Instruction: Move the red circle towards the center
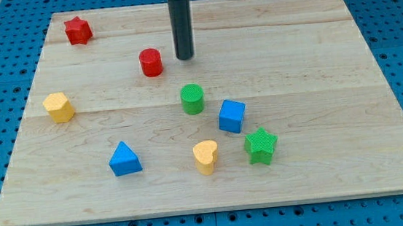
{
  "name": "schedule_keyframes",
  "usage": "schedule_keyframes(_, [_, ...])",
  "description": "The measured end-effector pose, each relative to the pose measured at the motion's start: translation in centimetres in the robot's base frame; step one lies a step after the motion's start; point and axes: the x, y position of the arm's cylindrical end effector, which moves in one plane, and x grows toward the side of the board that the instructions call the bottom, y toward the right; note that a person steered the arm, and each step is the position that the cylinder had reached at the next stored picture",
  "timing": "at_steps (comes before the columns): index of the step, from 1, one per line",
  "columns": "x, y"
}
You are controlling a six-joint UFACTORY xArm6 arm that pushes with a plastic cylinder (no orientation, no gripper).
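Pincer there is none on this arm: a straight dark rod is hanging down from the view's top, so nothing is opening, closing or gripping. My tip (185,57) is moving low over the table just to the view's right of the red circle (151,62), close beside it with a narrow strip of wood showing between them.

That red circle is sitting upright on the wooden board (316,81), in the upper half and a little left of the middle. A red star (77,30) is lying near the top left corner, well apart. A yellow hexagon (58,107) is sitting near the left edge. Below my tip, a green cylinder (192,99) is standing near the centre, with a blue cube (232,116) just beside it to the lower right. A green star (261,146), a yellow heart (205,156) and a blue triangle (124,159) are lining the lower part.

No writing, brand or label is showing anywhere readable.
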Motion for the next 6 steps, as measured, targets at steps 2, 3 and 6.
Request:
schedule_keyframes(2, [1.9,-8.8])
schedule_keyframes(3, [3.8,-6.3])
schedule_keyframes(6, [4.3,-4.5])
